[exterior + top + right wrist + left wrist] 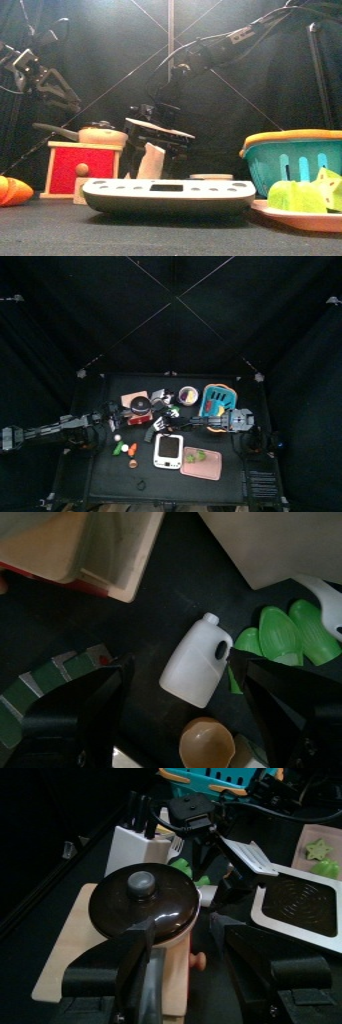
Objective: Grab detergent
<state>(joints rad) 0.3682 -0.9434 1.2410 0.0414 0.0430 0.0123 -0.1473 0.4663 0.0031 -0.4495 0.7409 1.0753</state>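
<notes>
Detergent bottle lies flat on the bench among clutter, directly beneath the right end effector, jaws wide astride it, its length running between them; the left arm waits aside.

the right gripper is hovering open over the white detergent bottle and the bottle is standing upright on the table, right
Not quite. The right wrist view shows the white detergent bottle lying flat on its side on the black table, not standing upright. The rest holds: the right gripper hovers over it with its fingers spread open on either side, not yet touching it.
</notes>
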